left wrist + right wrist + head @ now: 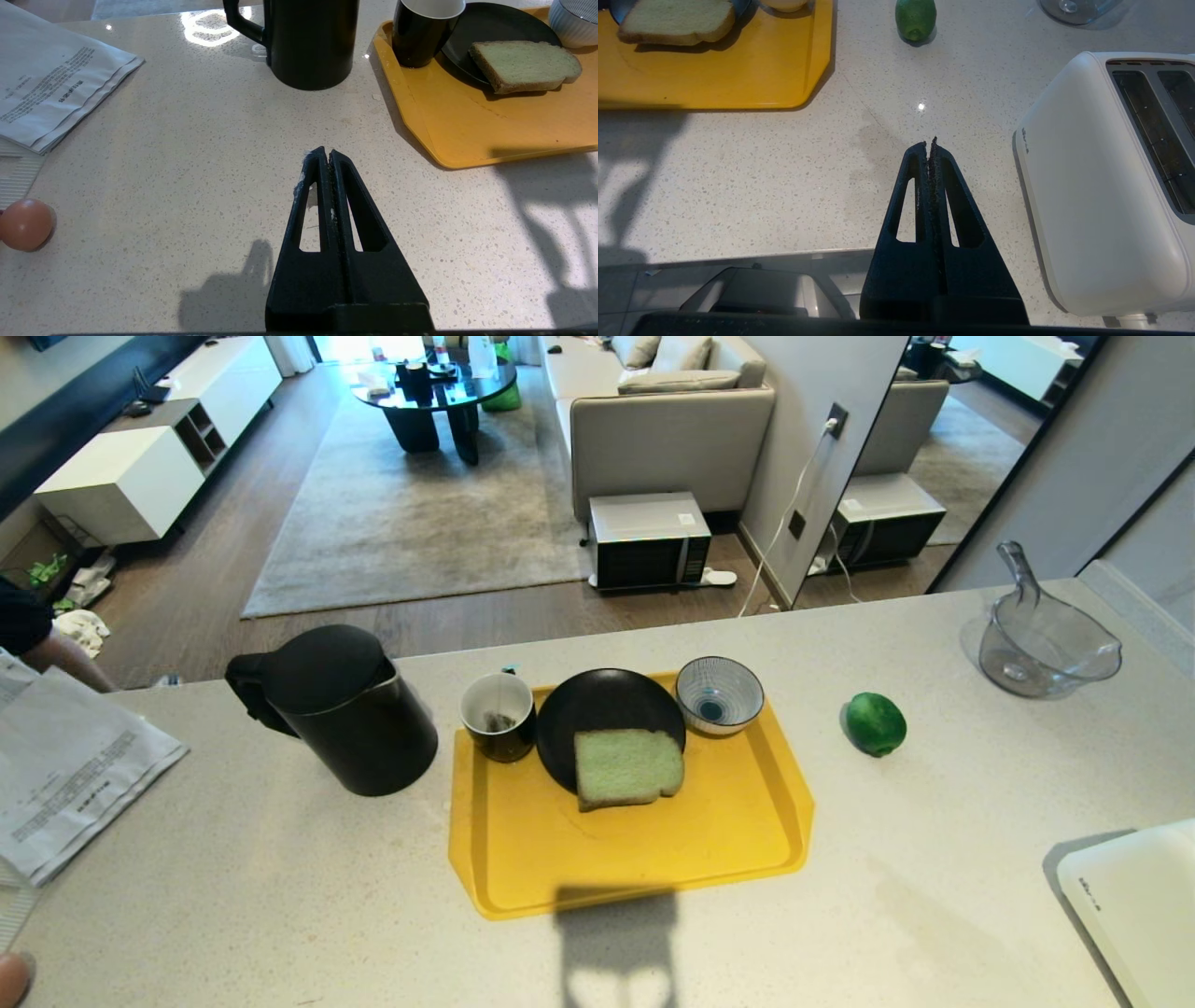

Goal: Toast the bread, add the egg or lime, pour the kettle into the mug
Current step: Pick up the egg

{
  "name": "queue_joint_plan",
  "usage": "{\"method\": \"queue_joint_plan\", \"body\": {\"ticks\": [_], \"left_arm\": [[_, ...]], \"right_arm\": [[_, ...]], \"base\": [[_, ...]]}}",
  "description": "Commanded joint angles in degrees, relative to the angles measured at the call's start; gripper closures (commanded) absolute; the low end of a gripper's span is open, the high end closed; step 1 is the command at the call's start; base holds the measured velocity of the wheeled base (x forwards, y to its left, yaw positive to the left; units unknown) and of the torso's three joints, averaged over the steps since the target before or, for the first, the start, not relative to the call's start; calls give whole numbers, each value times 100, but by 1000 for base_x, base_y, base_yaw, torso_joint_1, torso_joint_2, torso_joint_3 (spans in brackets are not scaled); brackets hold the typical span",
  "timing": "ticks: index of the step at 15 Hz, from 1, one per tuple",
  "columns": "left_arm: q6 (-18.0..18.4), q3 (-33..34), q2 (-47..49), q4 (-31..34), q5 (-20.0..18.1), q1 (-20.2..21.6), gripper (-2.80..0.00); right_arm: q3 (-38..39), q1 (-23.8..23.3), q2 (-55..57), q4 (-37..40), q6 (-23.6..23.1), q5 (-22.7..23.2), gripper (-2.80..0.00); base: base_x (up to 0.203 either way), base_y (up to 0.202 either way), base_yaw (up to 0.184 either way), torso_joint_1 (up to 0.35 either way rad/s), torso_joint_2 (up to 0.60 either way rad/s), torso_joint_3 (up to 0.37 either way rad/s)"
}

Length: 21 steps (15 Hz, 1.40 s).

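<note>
A pale speckled counter fills the head view, its far edge running from 9 o'clock to 2 o'clock with floor beyond. At the centre sits 1 yellow tray with raised rim and clipped near corners; bare counter lies open on its near side and to both sides. On the tray are 1 black plate, 1 striped bowl at 2 o'clock of the plate, and the mug at the tray's far left corner, touching the plate. The bread, 1 slice, lies on the plate's near part and overhangs its rim. The kettle stands just beside the tray at 9 o'clock, handle turned away from it. The lime rests alone on the counter at 3 o'clock of the tray, clear of it. 1 glass jug stands near the far right edge, and 1 white toaster, 2 slots visible, sits at 4 o'clock with small unreadable lettering on its side. Printed papers lie at 9 o'clock, the text too small to read. The egg lies near them. The left gripper and right gripper hover over bare counter, fingers pressed together, holding nothing.
</note>
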Motion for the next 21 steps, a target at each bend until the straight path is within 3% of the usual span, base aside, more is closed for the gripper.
{"method": "queue_joint_plan", "body": {"ticks": [1,5,10,21], "left_arm": [[-4,97,-13,-3,2,1,0],[5,97,-13,1,2,1,0],[5,97,-13,1,2,1,0],[22,97,-13,1,2,1,0]], "right_arm": [[1,2,7,-2,12,-10,0],[7,2,7,-2,13,-11,0],[9,2,7,-2,13,-20,0],[9,2,7,-11,22,-29,0]], "base": [[0,0,0,0,0,0],[-17,0,0,4,1,1],[-148,0,-1,-1,-3,0],[0,0,0,0,0,0]]}}
